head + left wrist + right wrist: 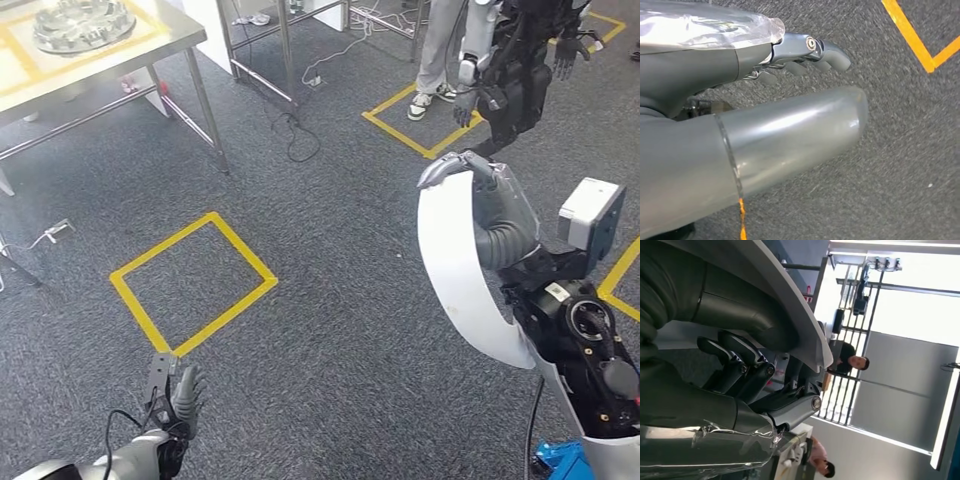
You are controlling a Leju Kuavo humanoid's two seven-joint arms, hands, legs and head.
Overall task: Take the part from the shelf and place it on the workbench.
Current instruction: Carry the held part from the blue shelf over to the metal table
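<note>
Part [453, 265], a curved white panel, rides wrapped in the right robot hand [483, 205], carried clear of the floor. Left robot hand [186, 400] hangs empty, fingers loosely apart; desk [177, 38] waits far left.

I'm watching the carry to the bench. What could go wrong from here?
The right hand holds the white curved part near one end, so its long free end could swing or slip from the fingers. Cables lie on the carpet beside the workbench, a possible trip hazard. A second robot and a person stand nearby.
</note>
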